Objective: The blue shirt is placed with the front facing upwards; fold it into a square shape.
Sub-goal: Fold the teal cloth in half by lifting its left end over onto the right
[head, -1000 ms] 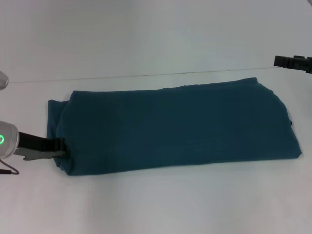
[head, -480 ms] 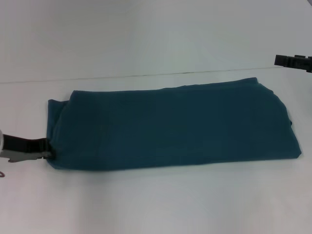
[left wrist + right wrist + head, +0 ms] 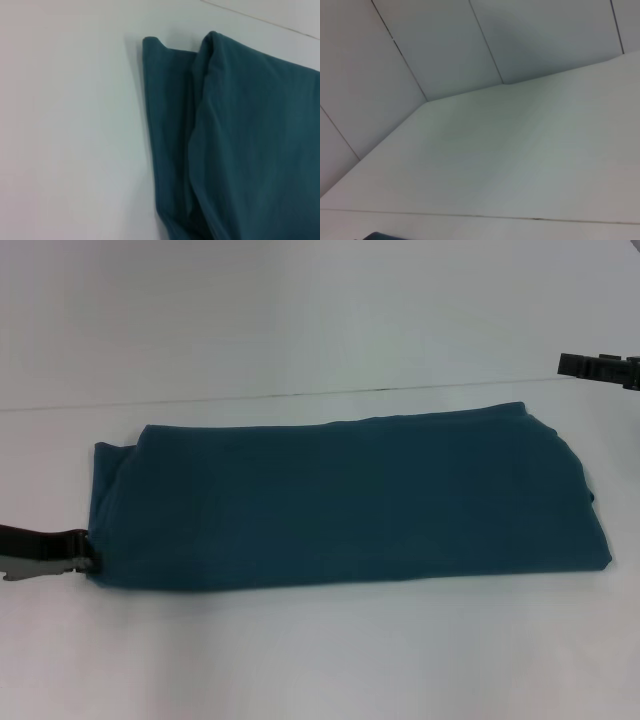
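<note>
The left gripper (image 3: 88, 558) sits low at the shirt's (image 3: 340, 500) near left corner, pinching the cloth edge. The shirt lies folded into a long band across the white worktop (image 3: 320, 660), plain side up. The right gripper (image 3: 572, 364) hangs far right, beyond the shirt; its opening cannot be told.

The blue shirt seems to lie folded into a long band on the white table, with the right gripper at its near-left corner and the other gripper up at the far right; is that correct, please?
Not quite: the head view shows the left gripper at the near-left corner of the blue shirt. The right gripper is the one up at the far right. The shirt does lie folded into a long band on the white table.
</note>
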Motion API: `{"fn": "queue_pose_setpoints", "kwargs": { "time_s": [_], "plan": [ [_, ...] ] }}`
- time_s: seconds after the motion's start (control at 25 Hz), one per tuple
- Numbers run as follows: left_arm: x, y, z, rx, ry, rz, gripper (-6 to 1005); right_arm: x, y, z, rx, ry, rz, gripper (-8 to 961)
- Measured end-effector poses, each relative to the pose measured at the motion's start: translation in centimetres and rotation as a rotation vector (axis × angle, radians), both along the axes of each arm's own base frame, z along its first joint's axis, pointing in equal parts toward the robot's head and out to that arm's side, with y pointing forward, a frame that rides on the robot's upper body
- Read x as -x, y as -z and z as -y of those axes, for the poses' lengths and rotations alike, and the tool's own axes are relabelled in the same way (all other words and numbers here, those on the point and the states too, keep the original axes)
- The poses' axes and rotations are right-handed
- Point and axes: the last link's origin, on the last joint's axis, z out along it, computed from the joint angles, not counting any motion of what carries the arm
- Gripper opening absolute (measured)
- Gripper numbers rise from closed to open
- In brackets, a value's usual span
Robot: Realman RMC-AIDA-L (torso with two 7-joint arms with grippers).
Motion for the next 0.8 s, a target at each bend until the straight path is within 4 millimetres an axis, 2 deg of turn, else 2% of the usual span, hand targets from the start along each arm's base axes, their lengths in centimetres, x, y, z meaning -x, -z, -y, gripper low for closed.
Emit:
{"fn": "queue_pose_setpoints", "kwargs": {
  "time_s": [0.4, 0.6, 0.8],
  "plan": [
    [-0.6, 0.3, 0.3, 0.040, 0.005, 0.031, 30, -0.1, 0.0, 0.1, -0.002, -0.001, 0.003, 899],
    [-0.6, -0.1, 0.3, 0.021, -0.004, 0.066, 44, -0.1, -0.1, 0.1, -0.003, -0.005, 0.009, 900],
    [-0.1, -0.8, 0.3, -0.016, -0.026, 0.085, 250, -0.1, -0.1, 0.1, -0.003, -0.006, 0.012, 900]
  ]
}}
